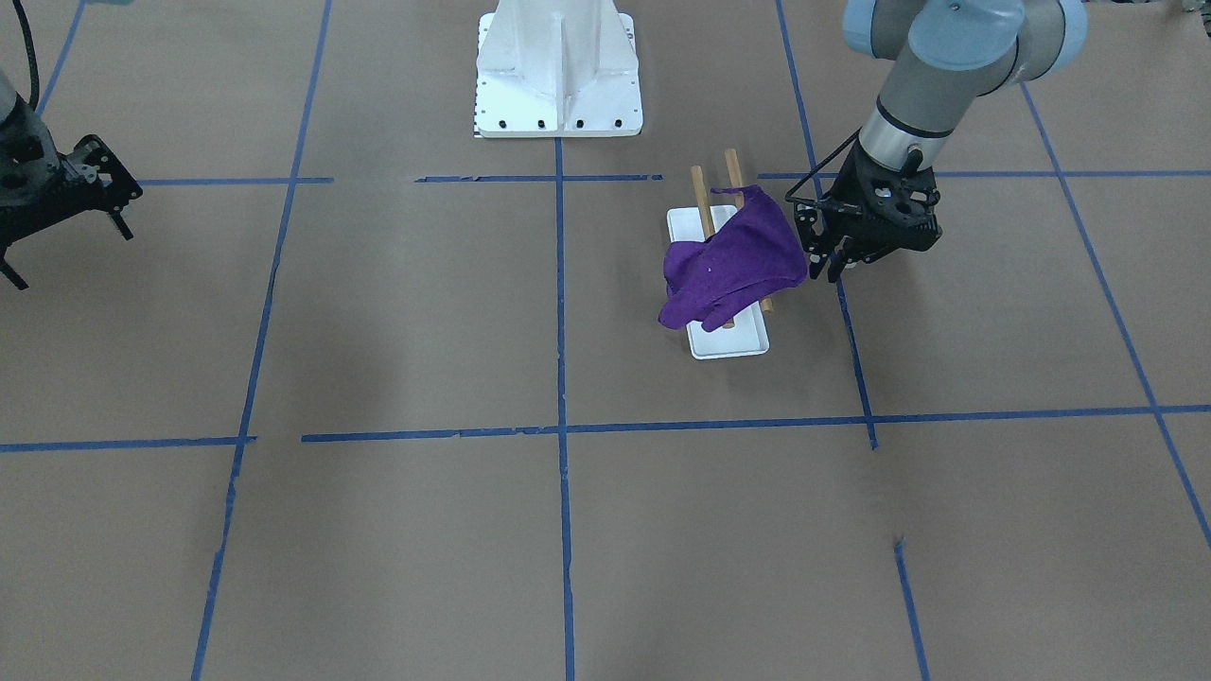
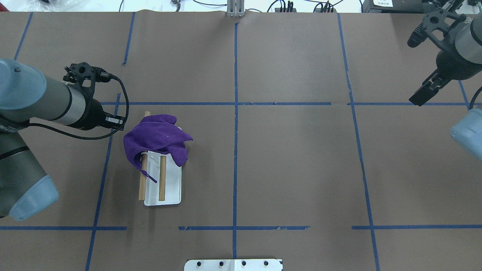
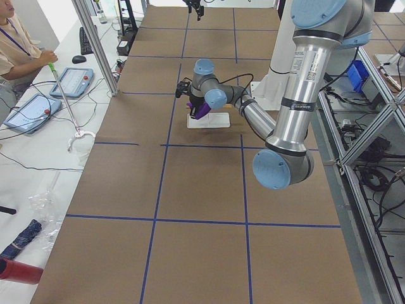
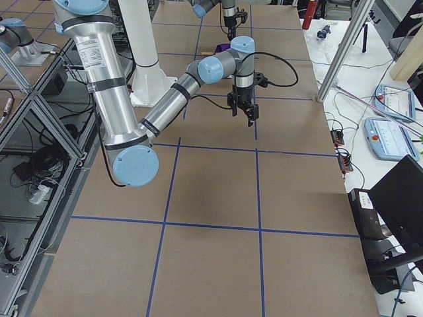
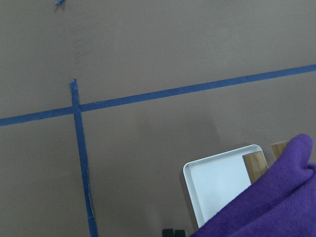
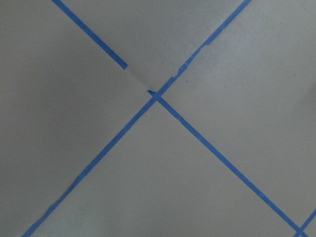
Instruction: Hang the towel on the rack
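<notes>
Towel: purple towel point(image 1: 733, 265) lies bunched over the rack point(image 2: 162, 177), covering the end farther from the robot; one fold hangs off the side toward the surface's middle
Rack: two wooden rails point(image 1: 702, 194) run side by side over a white base point(image 1: 733, 342); the ends nearer the robot are bare, and a thin purple strand point(image 2: 150, 177) crosses the outer rail
Left claw: left claw point(image 1: 825, 267) hangs just beside the towel's outer edge; in the wrist view its fingertips point(image 5: 168, 232) sit pressed together, with no cloth seen between them, and the towel fills the lower right corner there
Right claw: right claw point(image 2: 414, 70) is raised well apart from the rack, at the surface's far right corner, its fingers spread wide and holding nothing
Surface: brown surface point(image 1: 426, 312) is marked in squares by blue tape point(image 1: 560, 312); the rack stands on the robot's left half, near a tape crossing
</notes>
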`<action>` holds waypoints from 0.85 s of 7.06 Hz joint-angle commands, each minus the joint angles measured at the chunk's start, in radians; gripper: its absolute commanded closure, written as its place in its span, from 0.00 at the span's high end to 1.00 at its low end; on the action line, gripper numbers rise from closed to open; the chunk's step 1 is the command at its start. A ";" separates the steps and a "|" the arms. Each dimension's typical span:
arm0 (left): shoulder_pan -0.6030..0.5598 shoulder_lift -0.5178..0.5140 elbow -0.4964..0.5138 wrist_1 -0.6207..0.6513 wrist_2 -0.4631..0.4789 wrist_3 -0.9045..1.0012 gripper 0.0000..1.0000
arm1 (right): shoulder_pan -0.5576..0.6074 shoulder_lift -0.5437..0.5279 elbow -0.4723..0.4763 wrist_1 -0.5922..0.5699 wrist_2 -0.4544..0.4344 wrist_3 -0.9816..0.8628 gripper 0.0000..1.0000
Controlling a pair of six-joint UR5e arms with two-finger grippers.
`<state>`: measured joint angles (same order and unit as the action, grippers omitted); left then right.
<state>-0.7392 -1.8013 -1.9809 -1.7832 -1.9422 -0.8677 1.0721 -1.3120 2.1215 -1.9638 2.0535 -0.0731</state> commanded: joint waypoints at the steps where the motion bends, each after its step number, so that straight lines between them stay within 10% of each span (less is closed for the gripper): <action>1: -0.044 0.002 0.004 0.002 -0.007 0.097 1.00 | 0.112 -0.103 -0.009 0.005 0.054 0.010 1.00; 3: -0.170 0.031 0.011 0.019 -0.014 0.329 1.00 | 0.219 -0.234 -0.070 0.035 0.047 -0.003 1.00; 6: -0.477 0.117 0.130 0.132 -0.295 0.516 1.00 | 0.382 -0.383 -0.196 0.137 0.149 -0.051 1.00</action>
<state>-1.1117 -1.7175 -1.9181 -1.7186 -2.1451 -0.4000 1.3864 -1.6414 1.9779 -1.8558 2.1420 -0.1026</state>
